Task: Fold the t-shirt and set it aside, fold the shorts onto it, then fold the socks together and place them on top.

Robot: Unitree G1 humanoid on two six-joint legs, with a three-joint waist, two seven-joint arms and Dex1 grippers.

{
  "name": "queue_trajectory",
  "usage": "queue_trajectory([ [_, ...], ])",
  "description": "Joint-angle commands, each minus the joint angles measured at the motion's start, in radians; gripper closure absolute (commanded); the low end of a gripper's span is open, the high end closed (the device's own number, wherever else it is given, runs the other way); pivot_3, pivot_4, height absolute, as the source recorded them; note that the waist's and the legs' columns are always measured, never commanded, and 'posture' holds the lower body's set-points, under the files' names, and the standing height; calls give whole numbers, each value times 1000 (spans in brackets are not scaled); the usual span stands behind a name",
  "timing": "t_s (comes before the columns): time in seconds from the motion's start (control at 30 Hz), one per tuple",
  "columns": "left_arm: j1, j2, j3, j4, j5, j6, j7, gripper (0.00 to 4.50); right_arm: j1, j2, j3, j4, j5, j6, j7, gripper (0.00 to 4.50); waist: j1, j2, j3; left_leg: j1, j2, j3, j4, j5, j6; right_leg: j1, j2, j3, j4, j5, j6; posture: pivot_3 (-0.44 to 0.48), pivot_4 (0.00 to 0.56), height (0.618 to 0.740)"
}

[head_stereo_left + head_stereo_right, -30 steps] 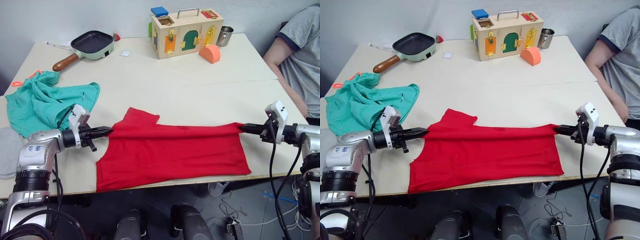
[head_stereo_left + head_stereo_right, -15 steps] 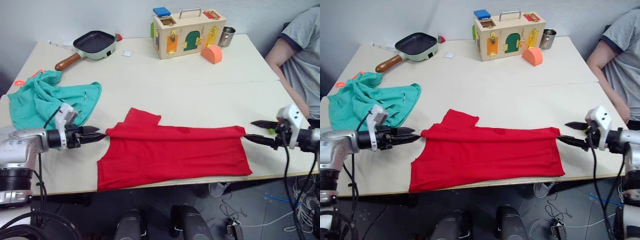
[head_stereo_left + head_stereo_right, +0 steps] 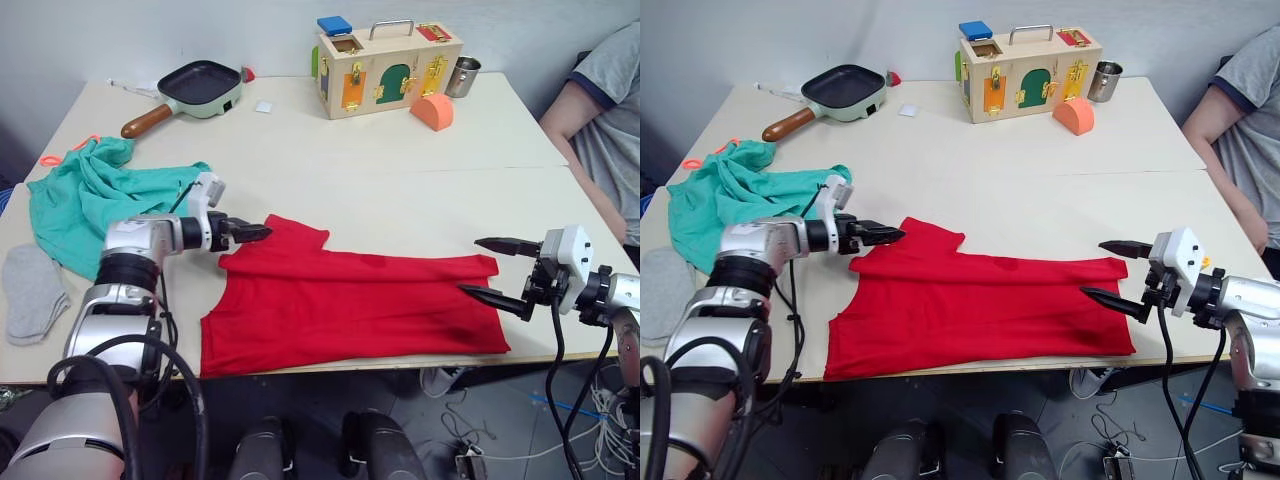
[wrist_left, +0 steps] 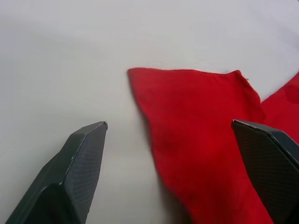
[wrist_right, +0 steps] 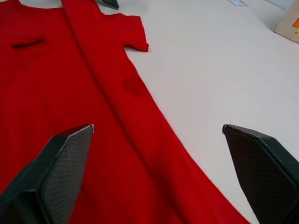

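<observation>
The red t-shirt [image 3: 350, 310] lies flat along the table's front edge, its far long side folded over, and neither gripper holds it. My left gripper [image 3: 250, 232] stands open at the left sleeve [image 4: 196, 107], with the sleeve's corner between its spread fingers. At the shirt's right end my right gripper [image 3: 485, 268] is open, its fingers [image 5: 56, 168] spread wide over the hem. The teal-green shorts [image 3: 90, 195] lie crumpled at the left of the table. A light grey sock [image 3: 30, 290] rests at the front left edge.
At the back stand a frying pan [image 3: 195, 85], a wooden latch box [image 3: 390, 55], an orange block [image 3: 432, 110] and a metal cup [image 3: 462, 75]. A person in a grey shirt [image 3: 605, 110] sits at the right side. The table's front edge [image 3: 350, 368] runs just below the shirt.
Both grippers have opened and let go of the t-shirt's ends, and it now lies slack on the table. The left gripper has moved to the sleeve. The camera has shifted.
</observation>
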Motion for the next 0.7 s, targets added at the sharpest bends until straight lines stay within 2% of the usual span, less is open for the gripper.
queue_trajectory([
  [0.03,-31,-31,-28,79,66,-103,16,40,20,0,-29,-58,30,4,-29,0,2,0,0,0,0,0,0,0,0,0,0,0,0,0,0,0,150,740],
  [0.07,-37,-43,-27,96,73,-119,24,40,28,0,-32,-65,33,5,-33,0,2,0,0,0,0,0,0,0,0,0,0,0,0,0,0,0,150,740],
  [0.17,-32,-66,-54,122,127,-197,34,644,53,-1,-39,-83,39,5,-45,0,5,0,0,0,0,-1,2,0,0,1,-1,0,1,0,0,0,150,740],
  [0.37,-8,-94,-61,140,162,-249,2,2501,77,0,-47,-95,49,-4,-68,0,7,0,0,0,-1,-2,4,-1,2,2,-2,-1,1,0,0,0,150,740],
  [0.4,-2,-98,-58,137,164,-265,2,2940,81,1,-47,-95,50,-7,-71,0,7,0,0,0,-1,-3,4,-1,2,2,-2,-2,1,0,0,0,150,740],
  [0.57,20,-106,-10,97,117,-316,-40,4374,92,4,-45,-87,53,-22,-78,0,4,0,0,0,-1,-3,4,-1,2,3,-2,-2,1,0,0,0,150,740],
  [0.7,39,-85,57,55,60,-372,-102,4444,92,7,-39,-74,53,-35,-80,0,3,0,0,0,0,-3,4,-1,2,2,-2,-2,0,0,0,0,150,740],
])
